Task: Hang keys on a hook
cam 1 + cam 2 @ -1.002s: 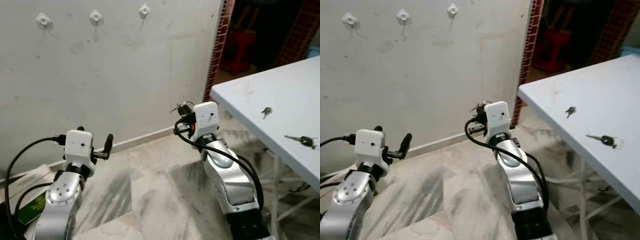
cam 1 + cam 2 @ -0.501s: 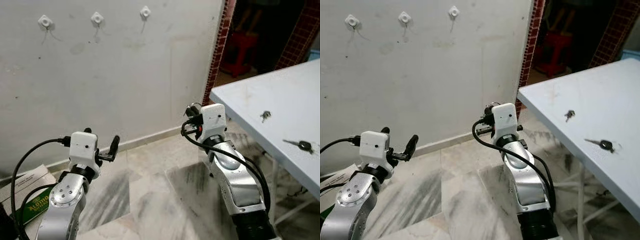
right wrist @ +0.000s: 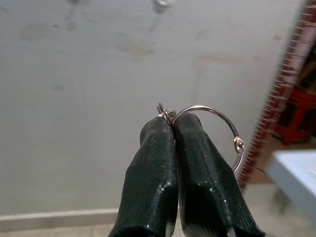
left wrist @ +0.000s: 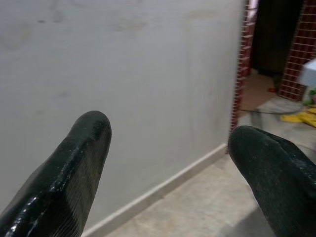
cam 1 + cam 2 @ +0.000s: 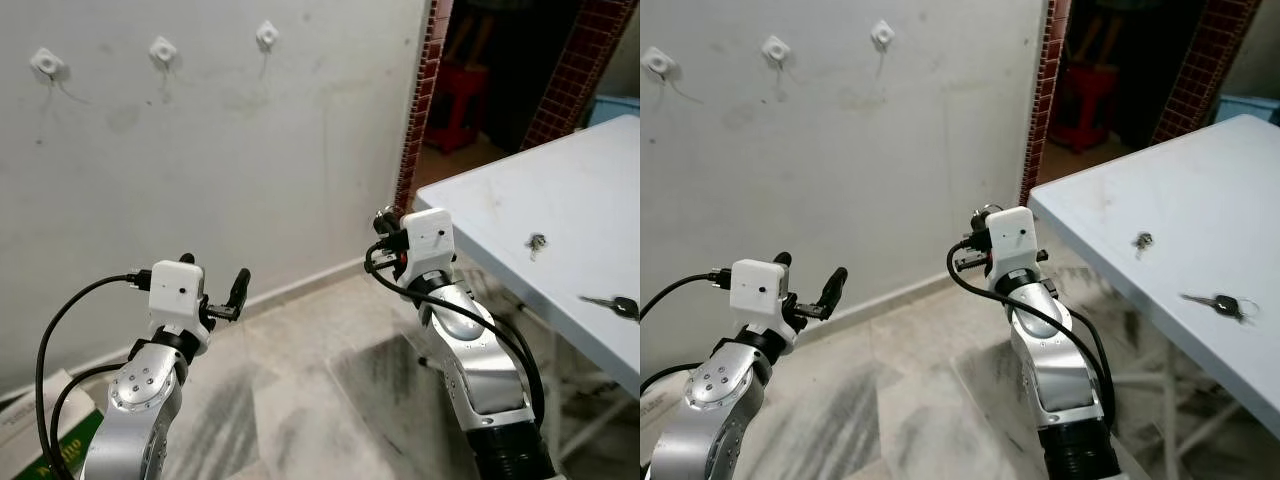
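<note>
Right wrist view: right hand [image 3: 174, 123] pinches the key ring [image 3: 217, 129]; left hand [image 4: 168, 143] spread wide, empty.

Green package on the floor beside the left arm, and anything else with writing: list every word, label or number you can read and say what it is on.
Green package: yellow lettering, cut off by the left arm and too small to read.
White paper next to it: no legible print.
Wall, hooks, table, keys and both grippers: no words, numbers or signs to read.
</note>
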Controlling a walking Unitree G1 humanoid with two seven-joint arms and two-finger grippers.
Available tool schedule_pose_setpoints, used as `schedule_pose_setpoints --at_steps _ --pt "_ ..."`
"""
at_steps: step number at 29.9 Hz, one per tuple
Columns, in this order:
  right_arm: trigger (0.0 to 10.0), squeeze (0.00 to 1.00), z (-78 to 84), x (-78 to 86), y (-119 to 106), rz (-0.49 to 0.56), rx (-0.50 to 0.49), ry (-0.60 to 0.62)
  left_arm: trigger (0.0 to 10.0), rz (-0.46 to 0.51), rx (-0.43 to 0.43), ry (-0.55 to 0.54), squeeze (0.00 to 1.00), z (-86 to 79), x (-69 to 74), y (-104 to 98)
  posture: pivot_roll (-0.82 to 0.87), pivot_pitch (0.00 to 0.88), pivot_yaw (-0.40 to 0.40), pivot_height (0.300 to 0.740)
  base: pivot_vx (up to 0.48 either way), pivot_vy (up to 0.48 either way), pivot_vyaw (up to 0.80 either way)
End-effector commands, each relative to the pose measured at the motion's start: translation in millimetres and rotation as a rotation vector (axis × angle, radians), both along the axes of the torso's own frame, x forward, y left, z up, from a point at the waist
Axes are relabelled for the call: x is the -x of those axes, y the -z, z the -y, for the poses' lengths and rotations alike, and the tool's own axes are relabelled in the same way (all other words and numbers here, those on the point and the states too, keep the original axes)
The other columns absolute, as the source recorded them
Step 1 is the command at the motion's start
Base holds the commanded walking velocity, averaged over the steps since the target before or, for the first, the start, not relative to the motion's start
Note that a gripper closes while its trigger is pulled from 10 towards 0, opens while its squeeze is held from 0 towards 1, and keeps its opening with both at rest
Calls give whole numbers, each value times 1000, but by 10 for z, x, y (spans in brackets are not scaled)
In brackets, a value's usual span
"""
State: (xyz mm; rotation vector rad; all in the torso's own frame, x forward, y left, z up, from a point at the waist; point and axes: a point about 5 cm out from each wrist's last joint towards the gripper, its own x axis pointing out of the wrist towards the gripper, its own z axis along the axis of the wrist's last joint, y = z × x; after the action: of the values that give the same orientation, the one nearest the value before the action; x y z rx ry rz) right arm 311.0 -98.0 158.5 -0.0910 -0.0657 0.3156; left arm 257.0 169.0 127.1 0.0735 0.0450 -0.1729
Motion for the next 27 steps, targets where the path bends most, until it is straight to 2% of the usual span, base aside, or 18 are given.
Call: schedule_pose_setpoints --at_steps 1,6,20,27 --pt "10000 0 -119 2 -86 33 -8 -38 10000 7 -16 -26 0 -78 19 -17 127 0 16 740 330 349 0" --pt "10000 0 -126 2 -87 35 -5 -42 10000 7 -18 -22 0 -69 25 -11 128 0 16 740 333 346 0" --pt "10000 0 -139 0 -92 42 0 -45 10000 16 -30 -12 0 -59 23 -25 127 0 17 740 460 0 0" --pt "10000 0 -132 1 -81 39 1 -43 10000 7 -25 -12 0 -46 40 1 127 0 15 740 373 -296 0"
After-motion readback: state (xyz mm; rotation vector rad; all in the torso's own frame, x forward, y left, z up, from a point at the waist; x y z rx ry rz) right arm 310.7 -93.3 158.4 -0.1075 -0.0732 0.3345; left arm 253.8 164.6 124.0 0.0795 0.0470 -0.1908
